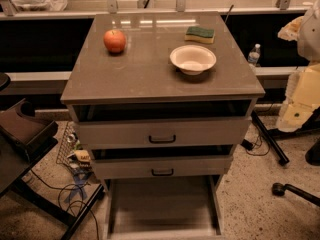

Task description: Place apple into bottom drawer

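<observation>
The apple [114, 40] is red-orange and sits on the cabinet top [145, 74] at the back left. The bottom drawer [162, 204] is pulled out toward me under the two upper drawers, and its flat grey inside is bare. My gripper [299, 96] is with the pale arm at the right edge of the view, off to the right of the cabinet, higher than its top and far from the apple. It holds nothing that I can see.
A white bowl [193, 59] and a green-yellow sponge [199, 34] sit on the cabinet top to the right. The two upper drawers [162, 134] stand slightly ajar. A water bottle [254, 55] stands behind right. A black stand [25, 134] and cables lie left, chair legs [290, 189] right.
</observation>
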